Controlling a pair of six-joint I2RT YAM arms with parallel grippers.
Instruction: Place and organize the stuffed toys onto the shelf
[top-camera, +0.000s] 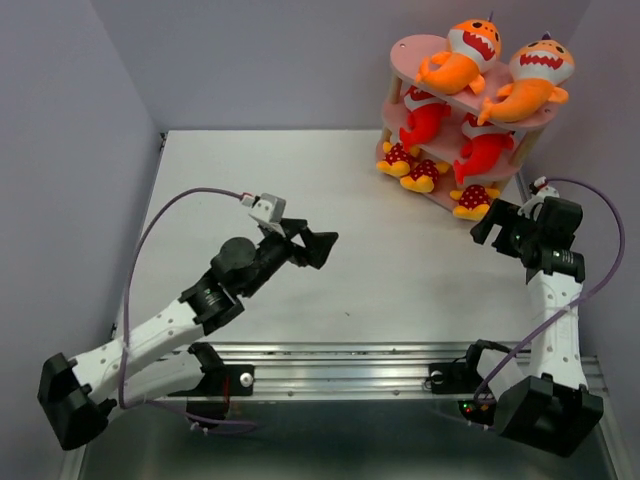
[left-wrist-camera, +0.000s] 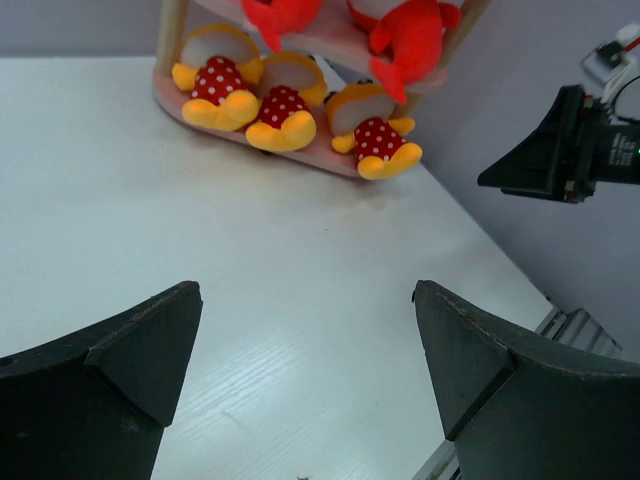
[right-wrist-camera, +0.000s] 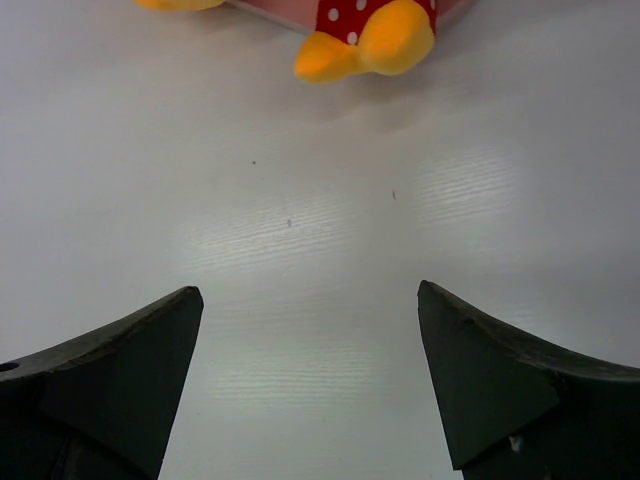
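Note:
The pink three-tier shelf (top-camera: 408, 47) stands at the far right of the table. Two orange sharks (top-camera: 462, 55) sit on its top board, two red sharks (top-camera: 427, 118) on the middle board and three yellow-orange figures (top-camera: 424, 176) on the bottom board. My left gripper (top-camera: 315, 245) is open and empty over the middle of the table, pointing at the shelf. My right gripper (top-camera: 497, 222) is open and empty just in front of the rightmost figure (right-wrist-camera: 370, 40). The left wrist view shows the figures (left-wrist-camera: 283, 110) and the red sharks (left-wrist-camera: 410, 40) above them.
The white table (top-camera: 300, 190) has grey walls on the left, back and right. A metal rail (top-camera: 350, 370) runs along the near edge by the arm bases. The right arm's head (left-wrist-camera: 560, 150) shows at the right of the left wrist view.

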